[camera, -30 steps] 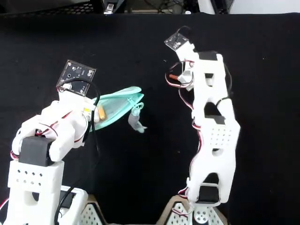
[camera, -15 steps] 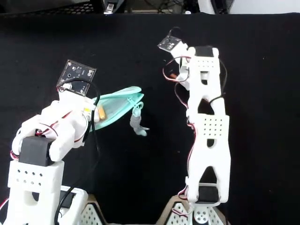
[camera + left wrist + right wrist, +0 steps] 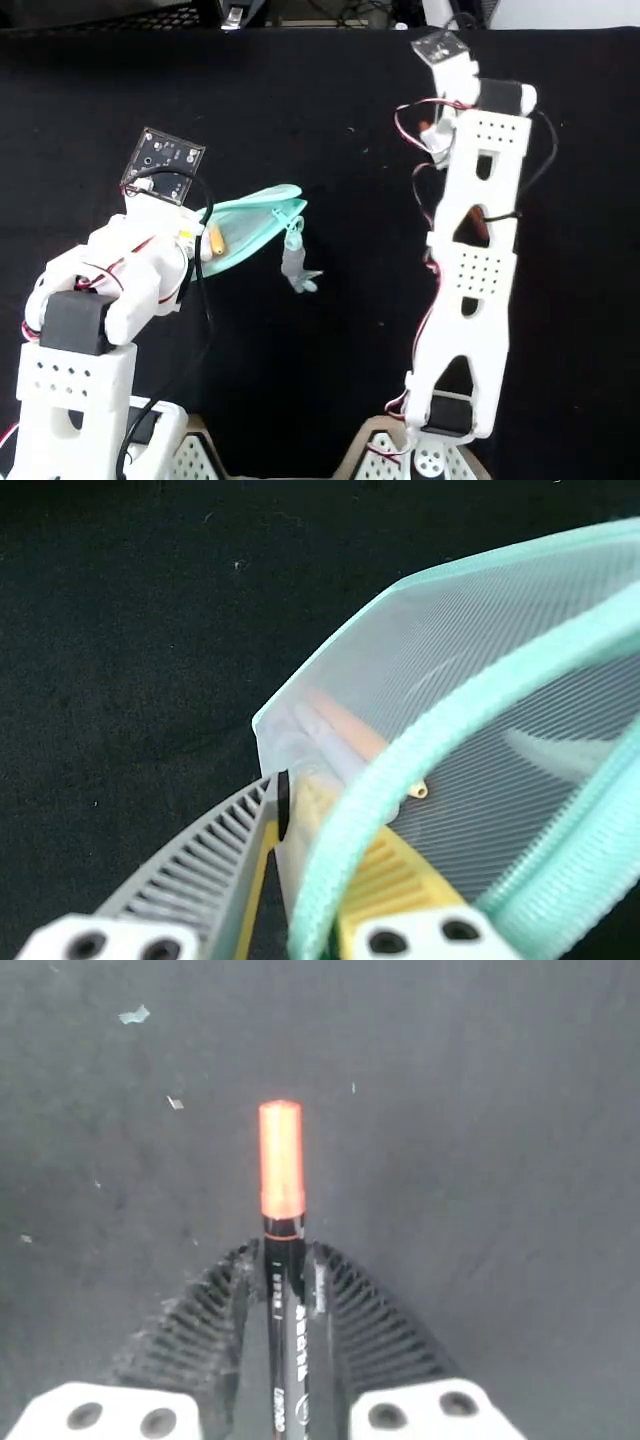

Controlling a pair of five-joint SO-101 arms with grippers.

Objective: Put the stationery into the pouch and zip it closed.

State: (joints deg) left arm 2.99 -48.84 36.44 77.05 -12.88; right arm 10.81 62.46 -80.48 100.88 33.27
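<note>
Black cloth (image 3: 300, 380) covers your whole table, matte and slightly linty, and it gives a dropped pen nothing to stop against. Your right gripper (image 3: 283, 1260) is clamped on a marker (image 3: 281, 1160), with the black barrel pinched between the ribbed fingers and the smooth orange-red cap sticking out ahead. It sits toward the far side of the table, well apart from the pouch (image 3: 250, 228). Your left gripper (image 3: 290, 802) is closed on the pouch's end wall, one grey ribbed finger and one yellow one on either side of the mesh. That pouch is soft, translucent mint mesh with fine ridges, edged by a thick woven zip band (image 3: 400, 780). A pale orange stick shows through the wall, probably a pencil, though the mesh blurs it too much for you to be sure. The main risk is the mouth: it is limp fabric held at one end only. If you bring the marker in low or off-line, the cap may well catch the zip band or push the wall shut instead of sliding inside. A round, slick barrel can also swivel in the fingers on contact. Watch the zip pull (image 3: 296, 268) dangling in the air beside the pouch's end; it could snag.
</note>
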